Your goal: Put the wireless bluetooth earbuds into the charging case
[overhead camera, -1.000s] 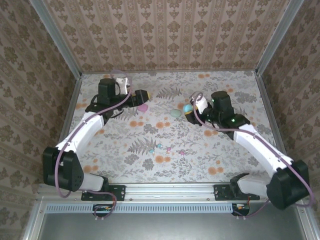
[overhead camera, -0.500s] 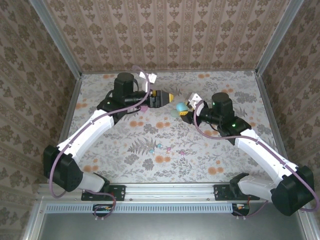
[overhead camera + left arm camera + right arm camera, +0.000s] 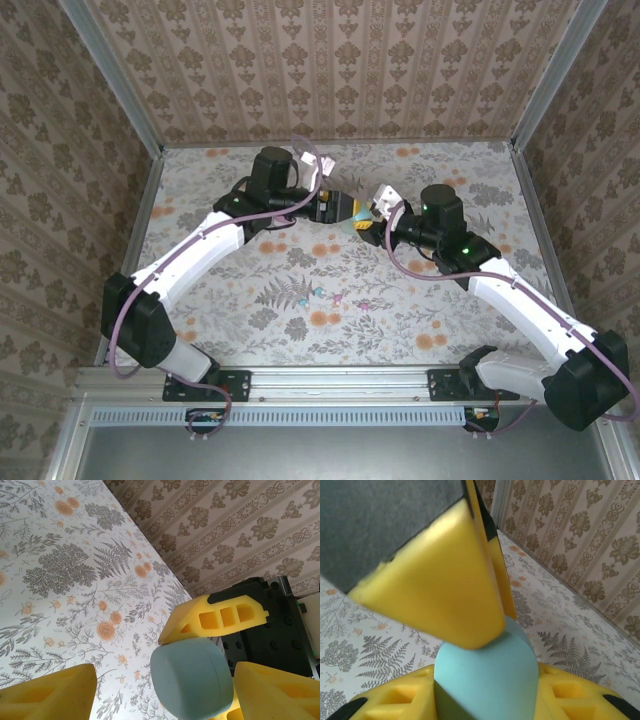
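My right jaws pinch the case [image 3: 485, 680], likely light, hard, slippery; my spread left jaws flank its rounded sides.

The top external camera sits high above and behind the 2 arm bases, facing forward and down, far enough back to take in the whole table [image 3: 300, 330] and the papered walls [image 3: 340, 70]. The left wrist camera rides low and close, looking across the table toward a wall, with the charging case [image 3: 192, 680] just before its lens. The right wrist camera is nearer yet to that case. All 3 views share the case and the table around it.
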`<state>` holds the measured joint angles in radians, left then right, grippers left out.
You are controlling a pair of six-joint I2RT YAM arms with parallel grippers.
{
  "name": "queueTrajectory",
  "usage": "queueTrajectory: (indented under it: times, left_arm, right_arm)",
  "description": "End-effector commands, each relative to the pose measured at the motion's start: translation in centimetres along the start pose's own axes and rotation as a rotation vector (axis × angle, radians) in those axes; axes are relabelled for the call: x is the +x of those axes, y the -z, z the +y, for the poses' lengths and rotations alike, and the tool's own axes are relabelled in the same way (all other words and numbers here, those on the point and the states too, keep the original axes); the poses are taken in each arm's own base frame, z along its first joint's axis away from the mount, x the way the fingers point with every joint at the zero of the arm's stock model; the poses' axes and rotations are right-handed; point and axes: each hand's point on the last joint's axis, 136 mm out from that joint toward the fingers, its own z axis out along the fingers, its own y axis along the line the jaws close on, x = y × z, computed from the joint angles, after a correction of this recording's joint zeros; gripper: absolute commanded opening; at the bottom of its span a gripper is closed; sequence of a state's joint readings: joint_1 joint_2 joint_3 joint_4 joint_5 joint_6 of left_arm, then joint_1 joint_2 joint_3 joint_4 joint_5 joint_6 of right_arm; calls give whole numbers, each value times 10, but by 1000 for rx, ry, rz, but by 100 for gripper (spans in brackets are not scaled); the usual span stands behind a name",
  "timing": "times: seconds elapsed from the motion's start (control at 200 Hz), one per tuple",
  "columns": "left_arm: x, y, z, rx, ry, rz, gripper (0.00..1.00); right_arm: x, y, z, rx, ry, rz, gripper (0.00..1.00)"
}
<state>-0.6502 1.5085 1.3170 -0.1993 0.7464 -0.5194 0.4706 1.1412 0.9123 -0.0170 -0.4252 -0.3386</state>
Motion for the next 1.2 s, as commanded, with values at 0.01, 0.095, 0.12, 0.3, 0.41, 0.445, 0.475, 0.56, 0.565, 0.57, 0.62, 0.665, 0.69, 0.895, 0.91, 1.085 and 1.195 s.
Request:
queueTrajectory:
  times: [0.01, 0.095, 0.12, 0.3, 0.41, 0.445, 0.475, 0.56, 0.565, 0.57, 0.62, 0.665, 0.69, 0.895, 0.91, 1.085, 1.195]
  left_arm:
    - [-4, -2, -14, 35, -44, 11, 72]
    - [-3, -4, -13, 35, -44, 19, 68]
    - [-2, -5, -12, 34, -42, 24, 67]
    - [-1, -7, -11, 33, -38, 29, 51]
    - [0, -7, -11, 37, -35, 35, 40]
    - [0, -8, -11, 37, -32, 36, 37]
    - [0, -7, -11, 36, -31, 36, 34]
    - [-3, -6, -10, 31, -24, 27, 21]
    - [-3, -5, -11, 32, -25, 25, 21]
    - [-3, -5, -10, 31, -23, 24, 20]
    - [-6, -3, -10, 29, -13, 14, 16]
    - [-11, 1, -11, 33, 5, -5, 13]
    - [-14, 3, -11, 39, 18, -18, 12]
    - [-38, 30, -18, 136, 153, -137, 10]
    - [-38, 31, -19, 142, 162, -140, 10]
    - [-41, 39, -27, 198, 229, -164, 9]
    - [-43, 42, -31, 211, 237, -171, 9]
  right_arm:
    - [-17, -1, -8, 34, 36, -26, 34]
    - [-16, -1, -7, 33, 36, -23, 34]
    - [-18, -1, -7, 34, 37, -26, 34]
    - [-19, -3, -9, 48, 39, -25, 35]
    - [-17, -4, -12, 72, 41, -5, 35]
    - [-16, -4, -13, 79, 41, -1, 35]
    - [-17, -4, -13, 79, 44, 1, 35]
    - [-17, -3, -13, 89, 52, 9, 37]
    - [-17, -2, -13, 91, 52, 9, 37]
    - [-16, -2, -13, 93, 51, 10, 37]
    - [-16, -1, -15, 109, 51, 10, 39]
    - [-15, 2, -15, 119, 54, 4, 41]
    - [-15, 4, -14, 121, 58, -3, 44]
    - [-17, 20, -2, 122, 141, -184, 61]
    - [-15, 21, -1, 120, 145, -190, 61]
    - [-29, 21, -5, 131, 148, -263, 62]
    - [-45, 20, -11, 144, 150, -316, 63]
